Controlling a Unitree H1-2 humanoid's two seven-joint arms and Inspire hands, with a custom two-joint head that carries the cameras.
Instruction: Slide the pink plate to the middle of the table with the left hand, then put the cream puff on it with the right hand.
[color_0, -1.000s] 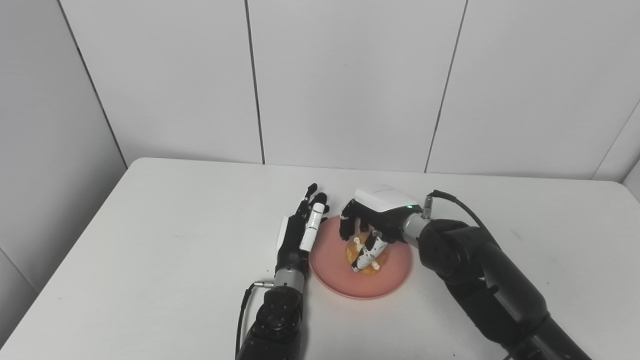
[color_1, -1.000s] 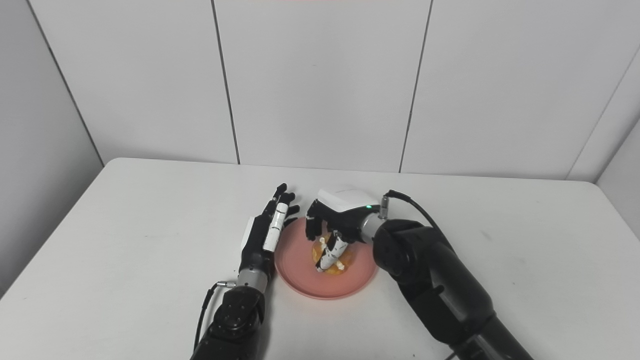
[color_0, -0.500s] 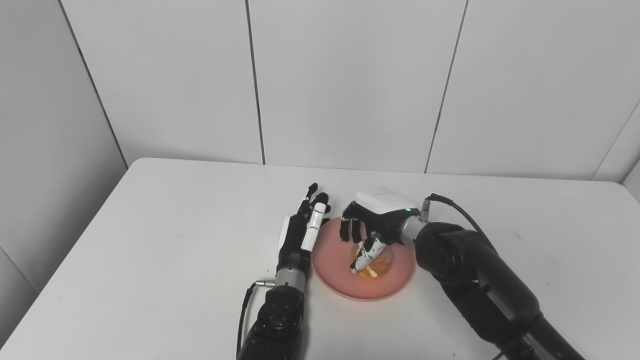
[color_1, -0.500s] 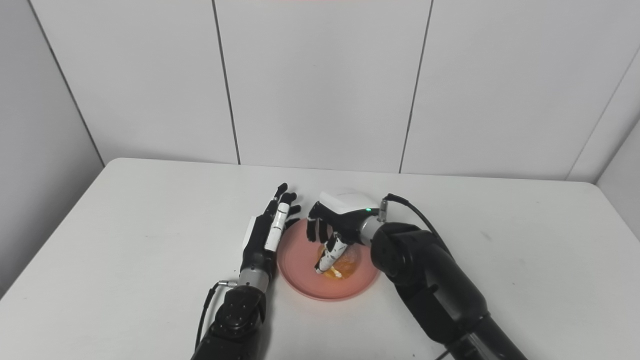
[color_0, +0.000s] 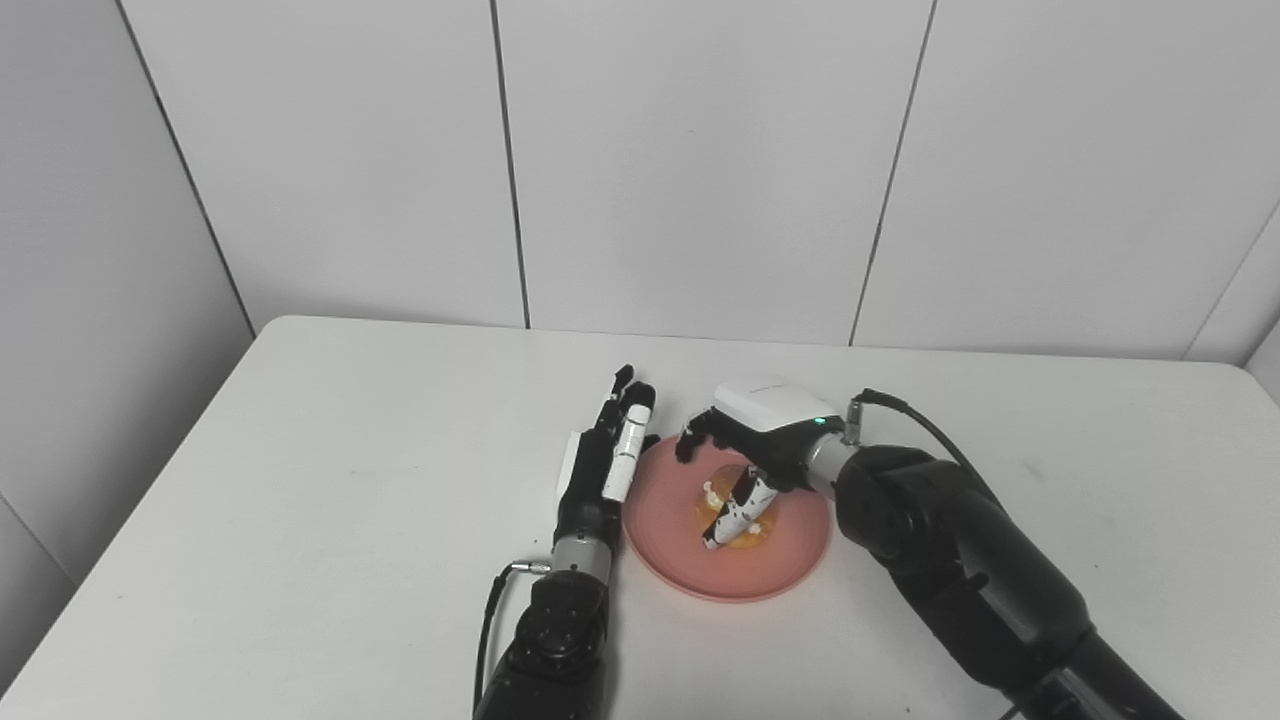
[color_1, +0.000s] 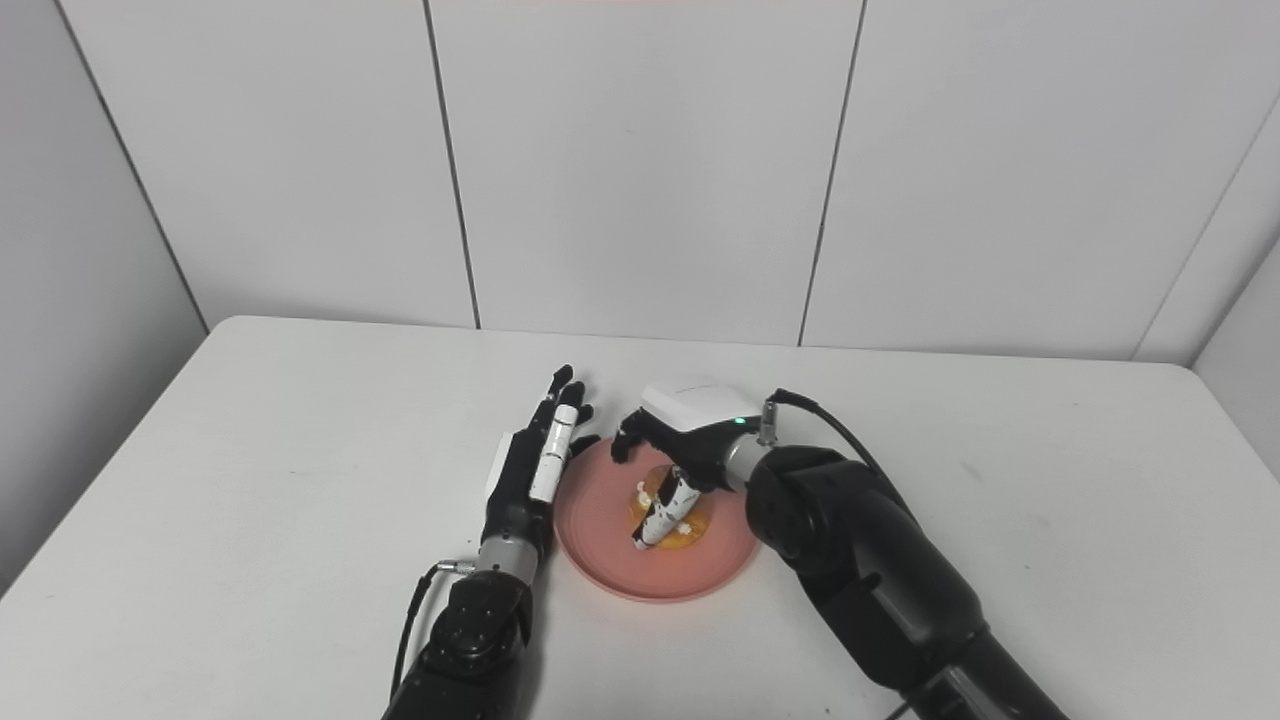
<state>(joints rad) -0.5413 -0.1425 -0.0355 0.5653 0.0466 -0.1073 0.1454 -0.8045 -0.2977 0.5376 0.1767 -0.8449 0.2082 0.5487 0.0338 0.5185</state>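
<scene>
The pink plate (color_0: 775, 572) lies near the middle of the white table (color_0: 350, 450). The golden cream puff (color_0: 757, 530) rests on the plate, also in the right eye view (color_1: 690, 528). My right hand (color_0: 765, 430) hovers over the plate's far side. Its fingers are lifted and spread, and its thumb (color_0: 735, 510) stretches across the top of the puff, so the hand is open. My left hand (color_0: 600, 465) stands on edge, flat with its fingers straight, right beside the plate's left rim. It holds nothing.
The white panelled wall (color_0: 700, 150) rises behind the table's far edge. My right forearm (color_0: 960, 560) lies over the table to the right of the plate. Bare table surface stretches to the left and far right.
My right hand's fingers have uncurled and lifted off the cream puff, which now lies on the plate. The left hand and the plate have hardly moved.
</scene>
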